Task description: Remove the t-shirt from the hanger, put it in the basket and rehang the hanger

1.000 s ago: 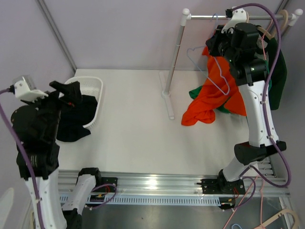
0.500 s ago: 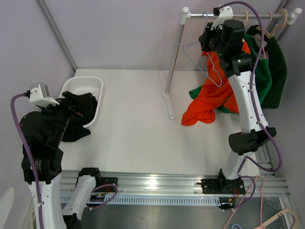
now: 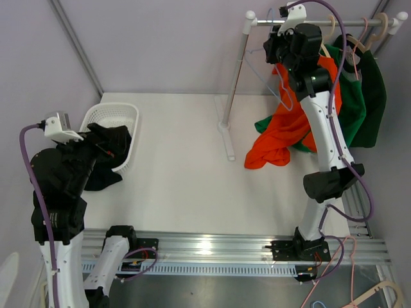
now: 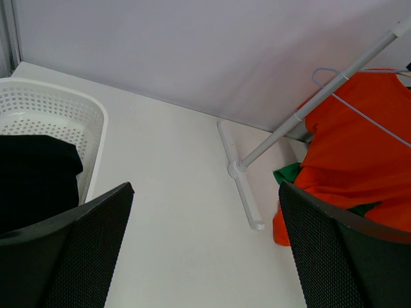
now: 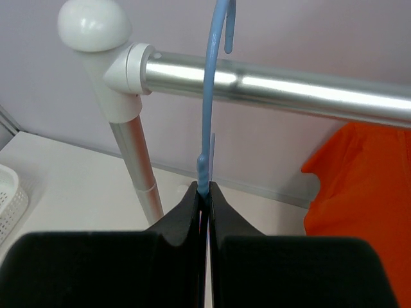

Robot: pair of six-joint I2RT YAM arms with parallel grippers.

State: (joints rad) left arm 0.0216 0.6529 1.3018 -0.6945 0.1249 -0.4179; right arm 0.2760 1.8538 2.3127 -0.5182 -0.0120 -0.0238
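Observation:
My right gripper (image 5: 204, 189) is shut on the neck of a bare light-blue wire hanger (image 5: 207, 115), high up by the left end of the clothes rail (image 5: 289, 86). The hanger's hook rises across the rail; I cannot tell whether it rests on it. From above, the right gripper (image 3: 274, 48) holds the hanger (image 3: 264, 80) clear of the orange t-shirt (image 3: 282, 131), which hangs from the rail. My left gripper (image 4: 205, 189) is open and holds nothing. It hovers at the table's left (image 3: 103, 142), by the basket.
A white basket (image 3: 122, 112) at the left holds a black garment (image 3: 106, 173) that spills over its rim. The rack's post (image 3: 236, 90) and foot stand mid-table. A green t-shirt (image 3: 369, 96) hangs on the rail's right part, with wooden hangers (image 3: 385, 25) beside it.
The right arm has carried the bare blue hanger to the left, toward the rail's left end. The left arm has shifted slightly near the basket, its gripper still open.

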